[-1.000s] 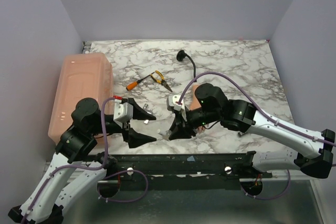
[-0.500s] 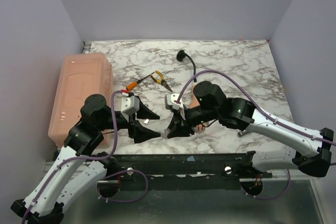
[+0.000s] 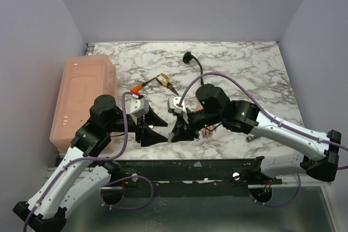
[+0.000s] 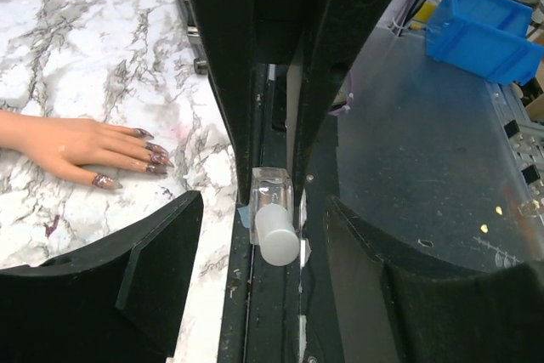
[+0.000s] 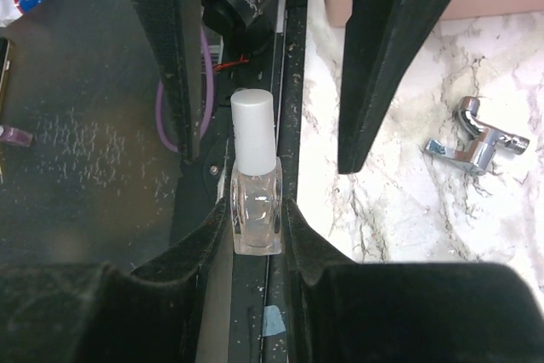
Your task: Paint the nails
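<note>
My right tool is clenched on the clear glass body of a small polish bottle. It holds the bottle with its white cap pointing at my left tool. My left tool is spread partway apart, one finger on each side of the cap with a gap on both sides, gripping nothing. The nails are dark and purplish, on the fingertips of a flesh-coloured mannequin hand. That hand lies palm down on the marble counter, off to one side of the bottle and apart from it, with its fingertips turned toward the bottle's side. From above, it is mostly hidden under my right arm. A black rail along the counter's near edge runs below the bottle. A small metal bracket lies on the marble near the bottle. Farther back from the bottle lie yellow-handled pliers and an orange-handled screwdriver. A pink bin stands well off to the bottle's left.
</note>
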Motion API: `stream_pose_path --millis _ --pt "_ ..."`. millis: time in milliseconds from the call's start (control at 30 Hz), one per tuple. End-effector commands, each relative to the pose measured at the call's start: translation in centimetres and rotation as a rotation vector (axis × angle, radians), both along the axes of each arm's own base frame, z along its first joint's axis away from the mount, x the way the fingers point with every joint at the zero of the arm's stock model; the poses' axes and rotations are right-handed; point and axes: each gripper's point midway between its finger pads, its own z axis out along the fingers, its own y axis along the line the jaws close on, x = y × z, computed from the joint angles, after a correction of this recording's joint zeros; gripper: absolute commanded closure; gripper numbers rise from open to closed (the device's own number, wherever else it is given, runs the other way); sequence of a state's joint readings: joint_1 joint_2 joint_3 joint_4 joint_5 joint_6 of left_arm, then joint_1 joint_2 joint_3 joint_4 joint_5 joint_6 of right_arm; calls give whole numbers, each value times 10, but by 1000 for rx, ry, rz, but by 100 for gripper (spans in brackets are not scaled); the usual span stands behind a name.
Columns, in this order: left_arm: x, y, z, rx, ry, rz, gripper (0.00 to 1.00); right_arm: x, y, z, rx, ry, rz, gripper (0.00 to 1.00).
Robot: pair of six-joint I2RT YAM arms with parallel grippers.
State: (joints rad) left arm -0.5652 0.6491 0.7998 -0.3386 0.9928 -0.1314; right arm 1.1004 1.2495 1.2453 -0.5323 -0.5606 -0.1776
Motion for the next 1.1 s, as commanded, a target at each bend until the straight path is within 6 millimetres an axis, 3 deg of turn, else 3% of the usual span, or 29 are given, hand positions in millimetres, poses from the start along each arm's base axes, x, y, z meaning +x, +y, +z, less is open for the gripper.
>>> stream_pose_path --millis 0,200,333,667,800,1067 --pt "-9 0 -1 -11 -18 -50 40 10 7 18 42 -61 -24 100" --pt "-7 0 -4 -7 -15 -37 42 14 10 20 45 -79 -31 100" --pt "-5 -1 -7 3 -2 -38 51 15 12 19 43 -80 -28 100" --pt "-1 -2 -10 20 8 -23 100 18 14 24 71 -91 -45 100" --pt "5 -2 -10 28 31 23 100 26 15 27 90 -109 -89 100" --pt "45 -1 8 15 279 328 100 71 17 20 97 -204 -321 100"
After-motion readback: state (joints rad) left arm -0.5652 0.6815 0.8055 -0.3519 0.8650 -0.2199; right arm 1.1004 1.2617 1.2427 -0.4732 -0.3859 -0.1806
